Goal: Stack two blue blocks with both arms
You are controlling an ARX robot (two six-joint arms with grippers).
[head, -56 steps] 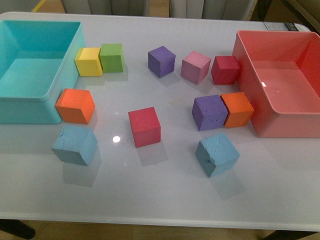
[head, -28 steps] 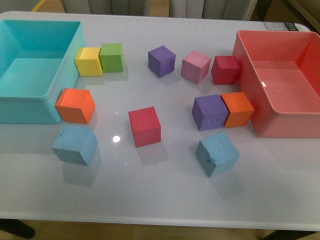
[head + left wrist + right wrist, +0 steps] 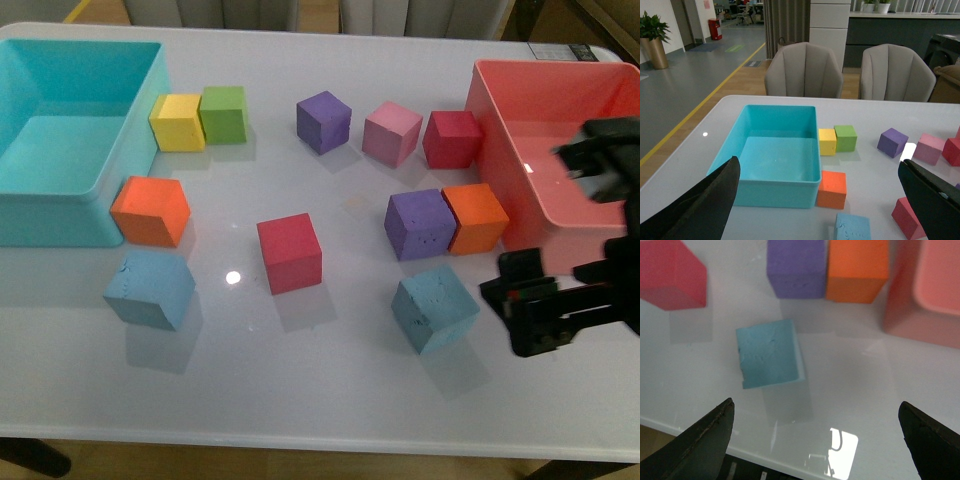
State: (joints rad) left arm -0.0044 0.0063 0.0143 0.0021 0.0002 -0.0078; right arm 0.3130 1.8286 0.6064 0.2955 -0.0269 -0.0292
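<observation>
Our right gripper (image 3: 522, 300) has just swung in beside 1 blue block (image 3: 434, 308), jaws released wide; we judge its pickup comes next.

Front cam: my R gripper (image 3: 548, 232) is blurred, cut by the frame edge, and covers part of the red bin (image 3: 490, 120) front wall. L wrist cam: blue block (image 3: 853, 227) & red cube (image 3: 907, 220) cropped at frame edge.

On the white worktop (image 3: 320, 400), a turquoise bin (image 3: 50, 220) sits far left and a coral bin (image 3: 520, 110) far right; a yellow cube (image 3: 177, 123) touches a green cube (image 3: 224, 115).
</observation>
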